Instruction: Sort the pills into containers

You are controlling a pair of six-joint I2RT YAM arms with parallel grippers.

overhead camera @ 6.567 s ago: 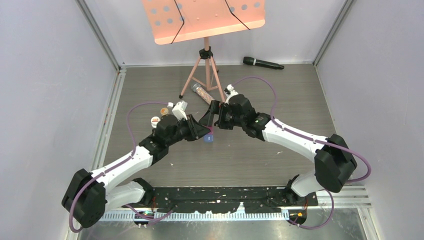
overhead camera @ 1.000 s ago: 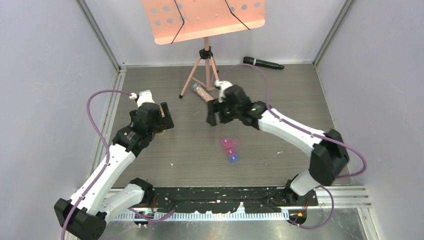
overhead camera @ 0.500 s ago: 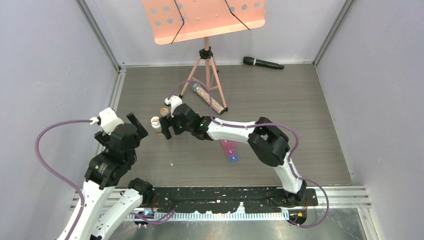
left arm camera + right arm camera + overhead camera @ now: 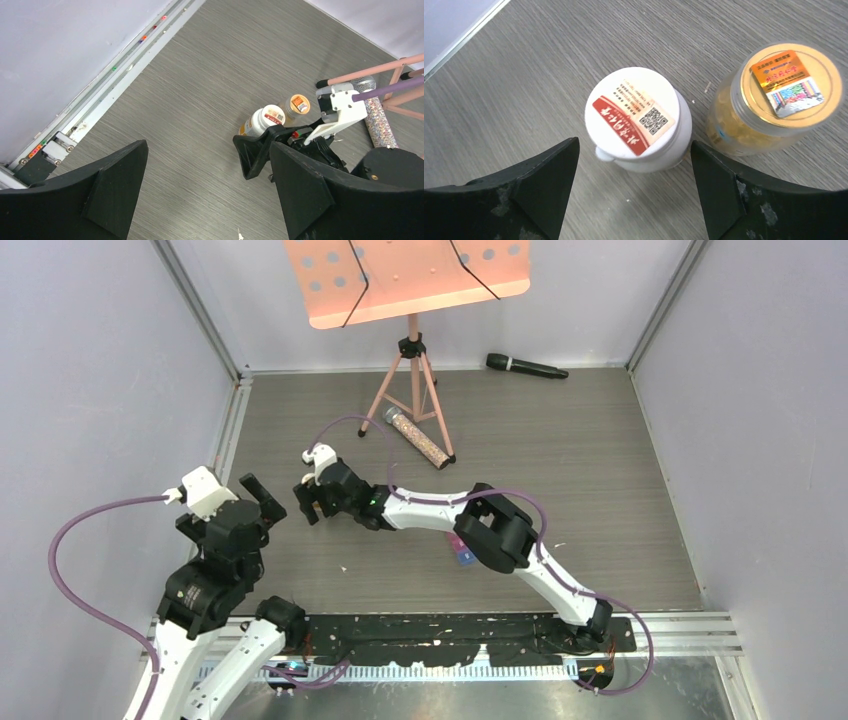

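Observation:
Two pill bottles stand side by side on the floor: a white bottle (image 4: pixel 636 117) with a red-labelled cap, and a clear bottle (image 4: pixel 784 95) with a gold lid and yellow pills (image 4: pixel 734 125) inside. My right gripper (image 4: pixel 634 185) hangs open just above and short of the white bottle, touching nothing. The left wrist view shows both the white bottle (image 4: pixel 265 120) and the gold-lidded one (image 4: pixel 298 106) behind the right gripper (image 4: pixel 255 155). My left gripper (image 4: pixel 207 190) is open and empty, off to their left. In the top view the bottles are hidden, and the right arm's elbow covers most of the containers (image 4: pixel 465 558).
A pink music stand's tripod (image 4: pixel 412 390) stands at the back, with a clear tube of speckled beads (image 4: pixel 418 438) lying by its foot. A black microphone (image 4: pixel 526 366) lies against the back wall. A metal rail (image 4: pixel 100 100) runs along the left wall.
The right gripper has slid further left and now covers the bottles in the top view. The left arm has drawn back slightly toward the near left.

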